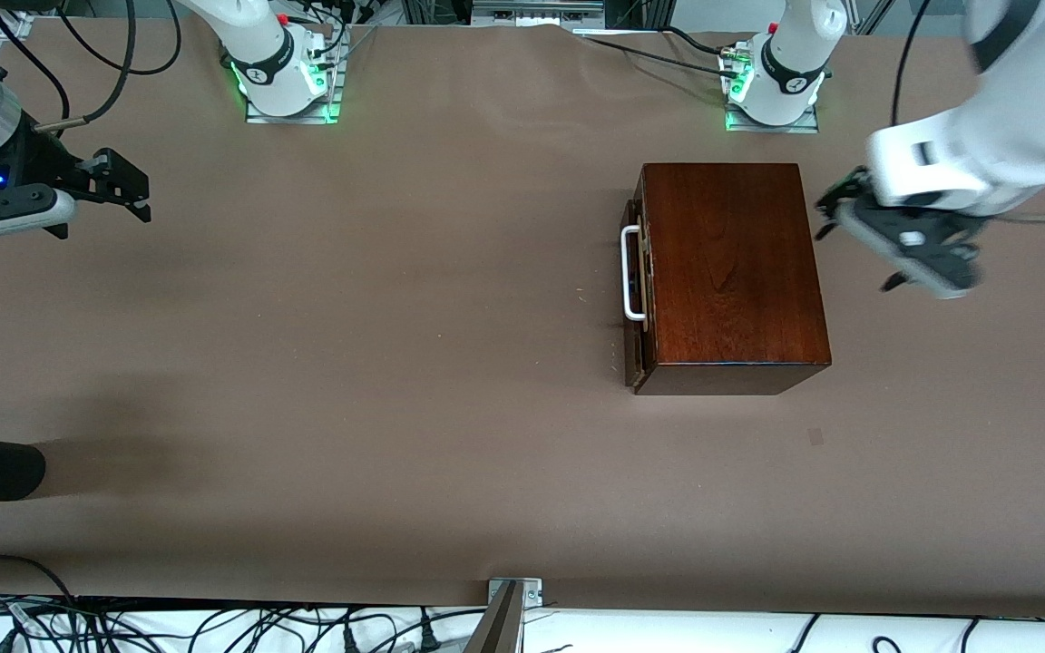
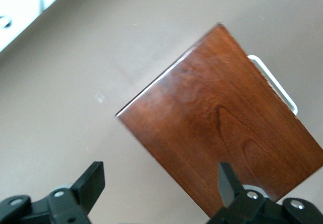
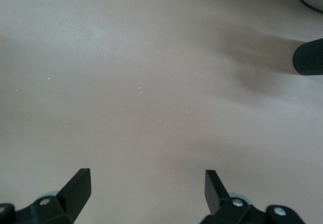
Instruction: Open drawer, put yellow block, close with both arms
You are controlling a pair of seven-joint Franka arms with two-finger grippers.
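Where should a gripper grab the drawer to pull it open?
Judging by its pose, take the white bar handle on the drawer front, which faces the right arm's end of the table. It stands off the front, so fingers could close across the bar; come from that end and pull straight out.

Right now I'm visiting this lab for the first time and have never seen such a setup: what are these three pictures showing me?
These are two white robot arms at a brown table. The wide picture looks down from a high camera facing them. The other two come from cameras on the arms' wrists, with black gripper fingers at the edge.

On the table stands a dark wooden box holding a drawer, shut, with a white handle. No yellow block shows anywhere.

The left gripper hovers open beside the box, at the left arm's end. The right gripper hangs open over bare table at the right arm's end. Neither holds anything.
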